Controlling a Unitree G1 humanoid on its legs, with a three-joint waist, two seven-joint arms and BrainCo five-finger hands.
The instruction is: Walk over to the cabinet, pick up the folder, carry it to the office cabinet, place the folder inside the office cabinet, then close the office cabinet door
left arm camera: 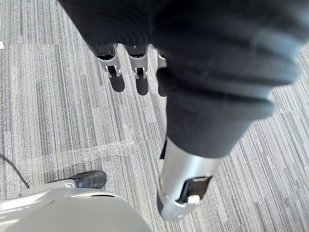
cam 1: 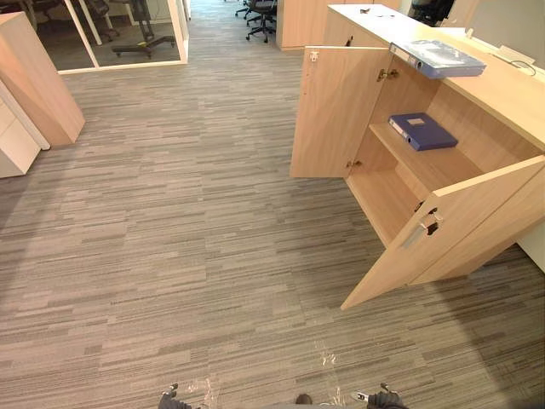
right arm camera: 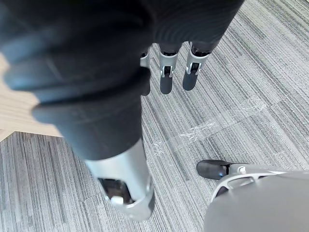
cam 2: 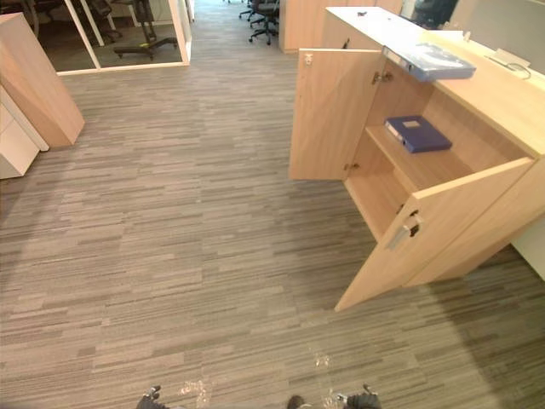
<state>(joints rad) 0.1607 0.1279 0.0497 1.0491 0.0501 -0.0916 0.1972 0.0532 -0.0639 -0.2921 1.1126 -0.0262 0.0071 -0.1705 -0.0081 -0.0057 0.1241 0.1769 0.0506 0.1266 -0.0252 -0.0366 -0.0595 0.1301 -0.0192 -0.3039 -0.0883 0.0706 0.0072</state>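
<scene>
Left eye view: office cabinet [cam 1: 379,196] at right, both doors swung open. Dark blue folder [cam 1: 423,130] lies flat on the upper shelf [cam 1: 438,166] inside, spine w/ a white label facing out. A second one, the pale blue folder [cam 1: 436,58], lies flat on the desk [cam 1: 502,89] above the cabinet, at the front edge over the opening. It seems to overhang a bit, hard to be sure.

Far door [cam 1: 336,111] stands roughly square to the cabinet front. Near door [cam 1: 443,230] angles out toward the camera, metal handle [cam 1: 417,232] on its face. It hides most of the lower compartment, so contents there can't be told. Cabinet's right end is cut off by the frame edge.

Left wrist view: left hand [left arm camera: 116,72] hangs over the striped carpet [left arm camera: 58,96], fingers straight, holding nothing; thumb sticking out below the ribbed cover. Right wrist view: right hand [right arm camera: 166,72] same, fingers straight down, empty, thumb in sight too. In the eye views both hands just peek in at the btm edge, well apart from the cabinet.

Bits of clear tape [cam 1: 328,358] on the carpet near the btm. Wooden unit [cam 1: 34,77] and white unit [cam 1: 13,145] at far left are both cropped. Office chairs [cam 1: 260,17] at the back, partly cut off.
</scene>
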